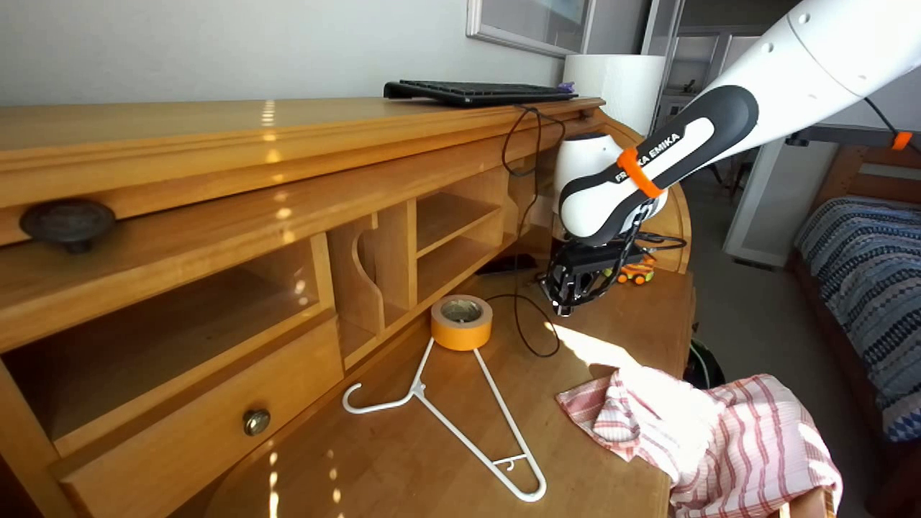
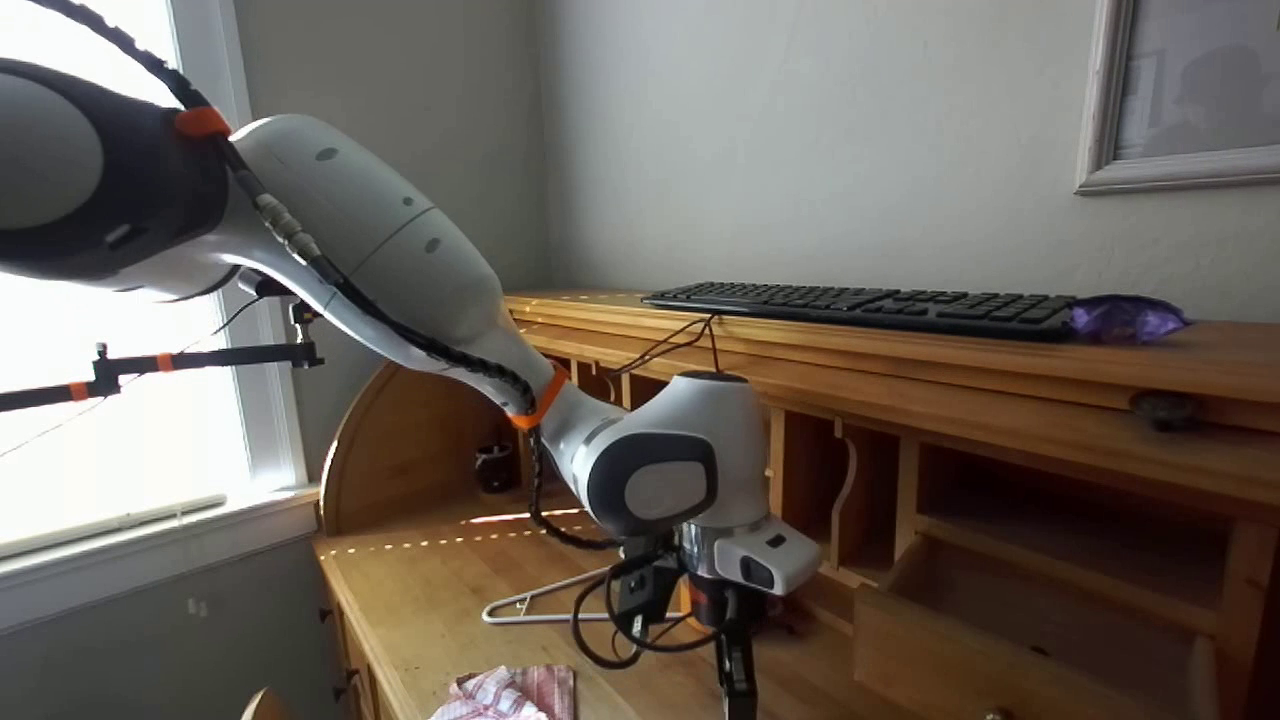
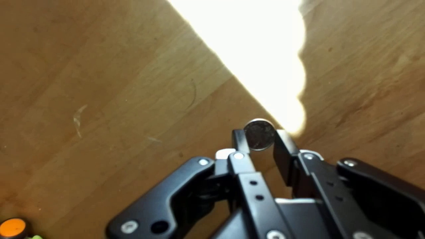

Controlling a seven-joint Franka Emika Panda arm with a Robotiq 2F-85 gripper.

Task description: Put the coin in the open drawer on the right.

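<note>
The coin was clamped betw. 2 fingertips of the gripper, over the desk & beside a sunlit patch. In an exterior view the small drawer was seen pulled out; a tape roll & a white hanger were seen on the desk.

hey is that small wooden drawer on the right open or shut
Open: the drawer juts out in an exterior view, its inside showing.

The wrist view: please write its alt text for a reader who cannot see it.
A coin appears pinched between the fingertips of the robot's hand, with the wooden desktop behind. Bright sunlight narrows to a tip beside the coin; an orange disc shows at the lower left.
</note>
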